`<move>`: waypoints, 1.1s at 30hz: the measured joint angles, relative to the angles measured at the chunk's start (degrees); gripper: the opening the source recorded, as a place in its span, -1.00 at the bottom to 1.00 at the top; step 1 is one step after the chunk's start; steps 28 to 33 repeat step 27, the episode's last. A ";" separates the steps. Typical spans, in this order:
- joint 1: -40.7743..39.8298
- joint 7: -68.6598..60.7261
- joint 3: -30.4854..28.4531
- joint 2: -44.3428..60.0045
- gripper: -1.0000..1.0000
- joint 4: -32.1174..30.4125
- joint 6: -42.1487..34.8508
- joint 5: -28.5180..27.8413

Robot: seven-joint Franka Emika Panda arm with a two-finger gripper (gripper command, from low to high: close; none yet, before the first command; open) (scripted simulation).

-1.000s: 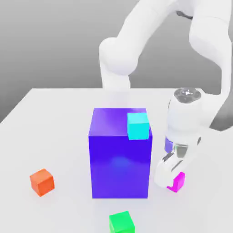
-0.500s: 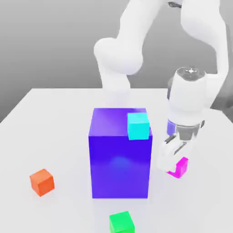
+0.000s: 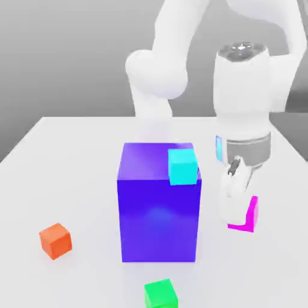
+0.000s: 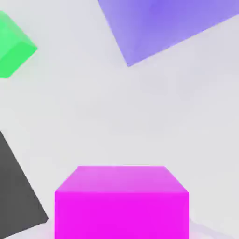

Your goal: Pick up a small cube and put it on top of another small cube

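My gripper [image 3: 239, 212] hangs at the exterior view's right, beside the big blue-purple block [image 3: 158, 201], and is shut on the small magenta cube [image 3: 248, 215]. One white finger [image 3: 230, 201] shows in front of the cube; the other is hidden behind it. The cube hangs a little above the table. In the hand view the magenta cube [image 4: 121, 203] sits between the jaws, above the white tabletop. An orange small cube [image 3: 56, 240] lies at the exterior view's left, and a green small cube [image 3: 161, 294] lies near the front edge.
A cyan cube [image 3: 183, 166] rests on the tall block's top, at its front right corner. The hand view also takes in the green cube [image 4: 11, 46] and a corner of the blue-purple block [image 4: 163, 25]. The white table [image 3: 72, 168] stretches behind and to the left.
The gripper has risen with the magenta cube in it, lifting the cube off the table and drifting slightly toward the exterior view's right. The other cubes have not moved.
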 joint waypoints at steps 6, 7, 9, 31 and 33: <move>-13.56 -9.37 5.37 2.35 -1.00 3.95 -0.27 -4.91; -16.44 -11.14 6.91 2.32 -1.00 4.60 -0.34 -5.39; -22.46 -14.90 10.30 1.77 -1.00 5.88 -0.51 -5.99; -46.86 -31.95 34.30 -10.48 1.00 9.67 4.89 4.44; -46.86 -31.95 34.30 -10.48 1.00 9.67 4.89 4.44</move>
